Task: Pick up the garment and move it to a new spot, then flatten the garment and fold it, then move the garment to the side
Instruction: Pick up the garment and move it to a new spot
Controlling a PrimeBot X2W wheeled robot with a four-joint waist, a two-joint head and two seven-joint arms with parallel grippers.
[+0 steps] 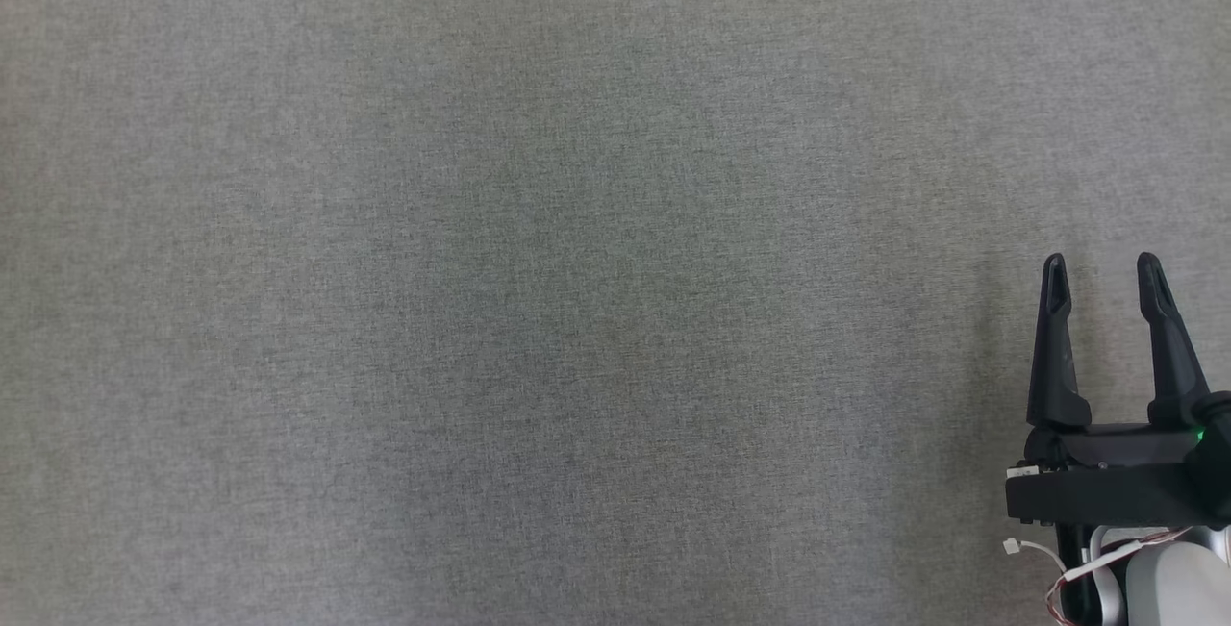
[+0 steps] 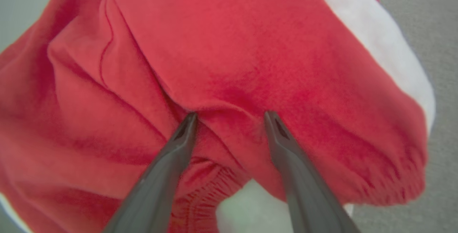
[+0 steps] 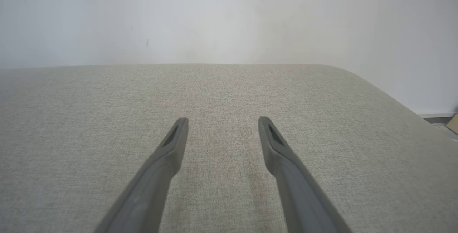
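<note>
One red garment (image 2: 250,47) with a white band (image 2: 375,36) bulks right against the left claw (image 2: 232,114), and the grey cloth surface (image 2: 440,82) shows at its right. I cannot tell whether it lies or hangs. Two gathered hems (image 2: 200,204) show on it. The left claw is released, its two fingers spread and their tips against a red fold. Further right, the right claw (image 1: 1102,270) is released too, holding nothing, over the grey cloth. Its wrist view adds one pale wall (image 3: 214,18) behind the surface's rounded edge.
</note>
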